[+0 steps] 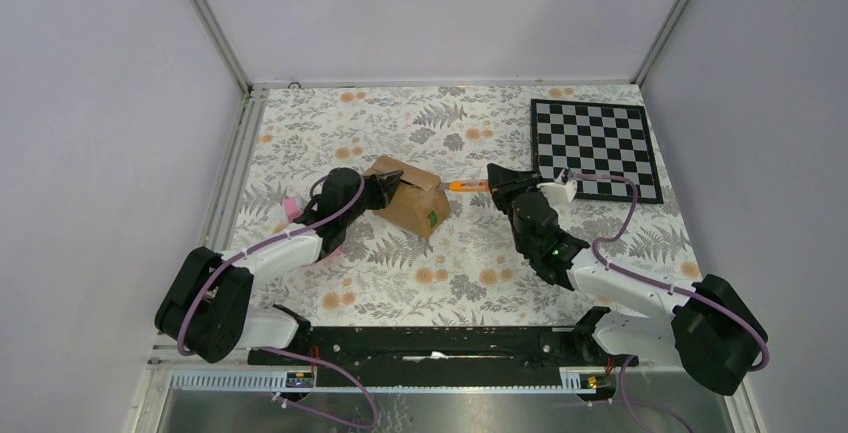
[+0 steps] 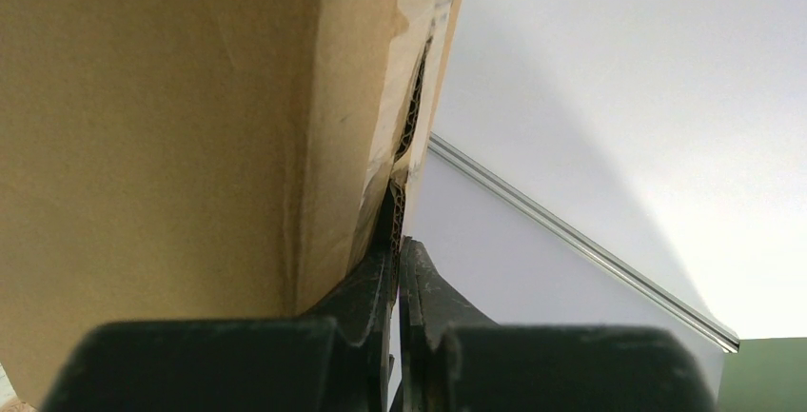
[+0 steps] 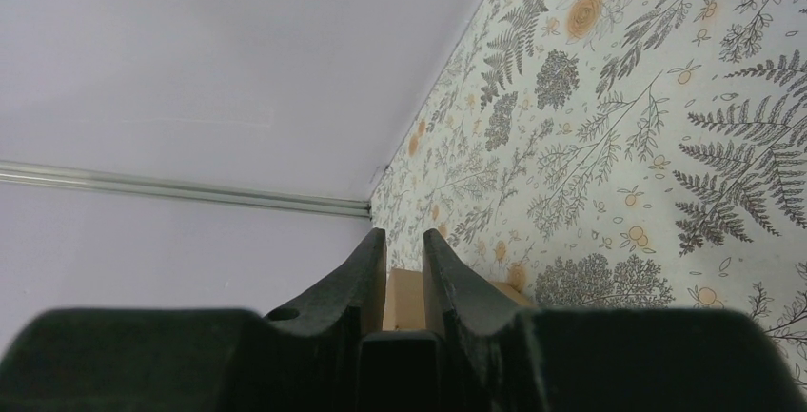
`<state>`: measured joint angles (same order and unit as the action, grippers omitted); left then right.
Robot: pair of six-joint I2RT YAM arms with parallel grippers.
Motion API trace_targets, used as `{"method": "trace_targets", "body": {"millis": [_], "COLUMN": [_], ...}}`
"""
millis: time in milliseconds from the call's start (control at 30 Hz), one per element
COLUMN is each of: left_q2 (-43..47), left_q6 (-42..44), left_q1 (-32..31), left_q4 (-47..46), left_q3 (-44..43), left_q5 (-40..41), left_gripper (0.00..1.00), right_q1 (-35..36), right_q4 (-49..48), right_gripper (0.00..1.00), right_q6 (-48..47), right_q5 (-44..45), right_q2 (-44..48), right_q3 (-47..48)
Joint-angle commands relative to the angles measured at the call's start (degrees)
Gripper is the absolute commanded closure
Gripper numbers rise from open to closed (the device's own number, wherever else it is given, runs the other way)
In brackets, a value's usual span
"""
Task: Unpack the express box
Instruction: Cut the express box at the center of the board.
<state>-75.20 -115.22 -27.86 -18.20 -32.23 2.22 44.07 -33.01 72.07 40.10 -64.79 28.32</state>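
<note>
- The left tool [image 1: 385,189] is clamping the left flap edge of the box [image 1: 410,201], fingers nearly together.
- The right tool [image 1: 497,185] is pinching one cutter [image 1: 466,185], its tip pointing left at the box's right end.
- One box is sitting mid-bench [image 1: 480,263] between the tools, long axis roughly left-right.
- One pink piece [image 1: 290,209] is lying left; one chessboard [image 1: 596,149] is lying far right.
</note>
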Motion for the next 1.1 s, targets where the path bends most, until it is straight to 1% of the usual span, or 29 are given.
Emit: {"method": "trace_targets", "body": {"millis": [0, 233, 533, 900, 1067], "left_q2": [-0.26, -0.17, -0.3, -0.39, -0.32], "left_q6": [-3.43, -3.43, -3.61, -3.95, -4.43], "left_q1": [0.0, 0.0, -0.36, -0.36, -0.36], "left_q4": [-4.66, -4.57, -4.57, -5.01, -5.24], "left_q3": [0.39, 0.42, 0.37, 0.41, 0.8], "left_q5": [1.78, 2.01, 2.31, 1.92, 1.82], "left_gripper": [1.0, 1.0, 1.0, 1.0, 1.0], "right_q1": [-1.24, -1.73, -1.98, -2.0, -2.38], "right_q4": [-0.91, -0.65, -1.09, -1.92, -2.22], "right_gripper": [1.0, 1.0, 1.0, 1.0, 1.0], "right_q6": [2.85, 3.4, 5.9, 6.74, 7.2], "right_q5": [3.17, 2.83, 1.07, 0.82, 0.51], "right_q2": [0.21, 1.98, 0.75, -0.96, -0.23], "right_q3": [1.8, 0.91, 0.96, 1.26, 0.88]}}
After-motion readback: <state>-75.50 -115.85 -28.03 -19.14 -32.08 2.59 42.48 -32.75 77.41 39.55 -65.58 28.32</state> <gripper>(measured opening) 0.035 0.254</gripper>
